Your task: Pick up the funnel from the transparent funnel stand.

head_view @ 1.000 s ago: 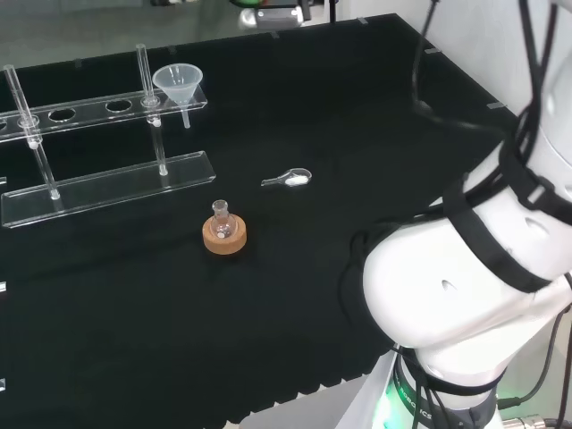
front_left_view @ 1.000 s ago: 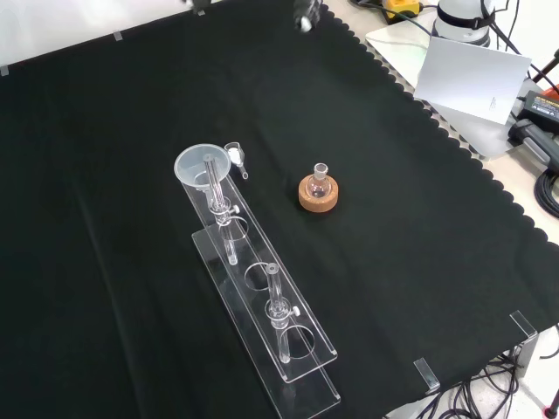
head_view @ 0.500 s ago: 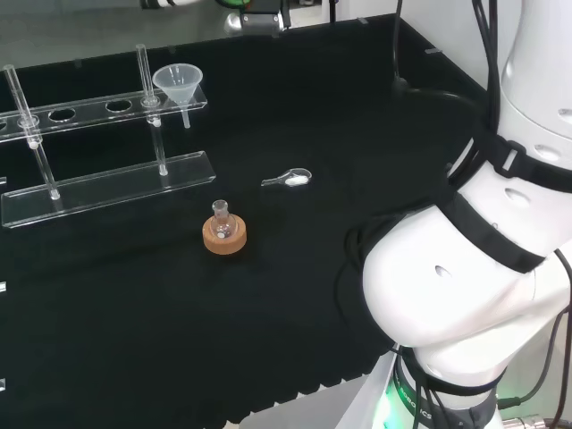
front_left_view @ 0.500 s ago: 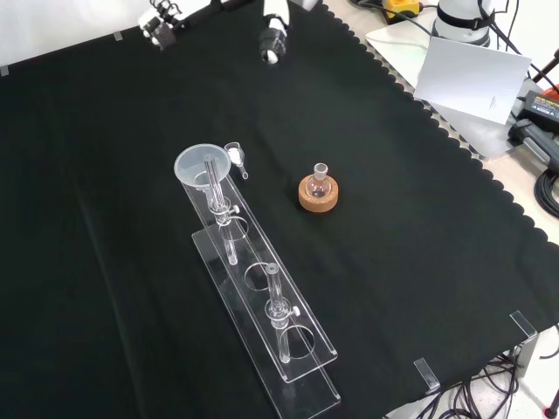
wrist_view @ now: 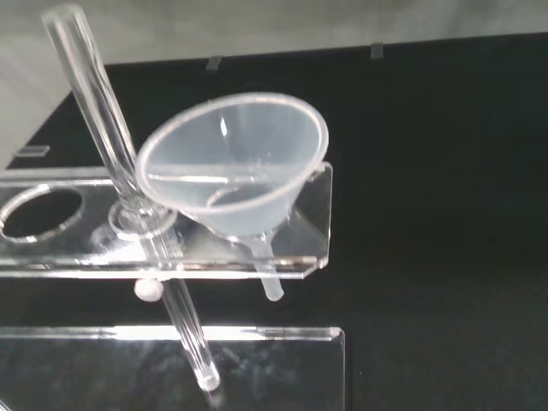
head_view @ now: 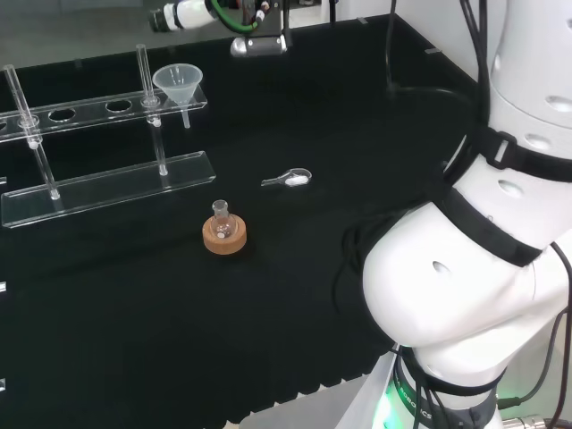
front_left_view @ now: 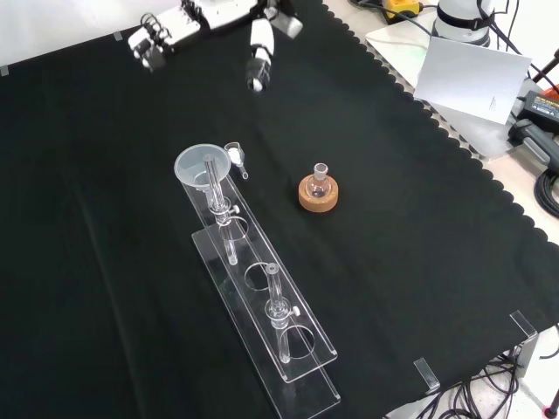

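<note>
your hand (front_left_view: 229, 10) hangs at the far edge of the desk (front_left_view: 131, 332) in the front view, fingers (front_left_view: 257, 59) spread and fairly straight, holding nothing, well apart from the funnel (front_left_view: 202, 168). the funnel sits in the end hole of the transparent funnel stand (front_left_view: 262, 301), bowl up, stem through the top plate, beside an upright rod. in the head view a small flask on a cork ring (head_view: 223, 235) stands nearer you, a spoon (head_view: 289, 179) to its right.

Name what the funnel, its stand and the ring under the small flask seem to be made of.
Funnel: frosted translucent plastic, probably, as it looks cloudy.
Funnel stand: clear acrylic or glass, with bright polished edges.
Ring under the flask: cork, seemingly, tan and matte.
</note>
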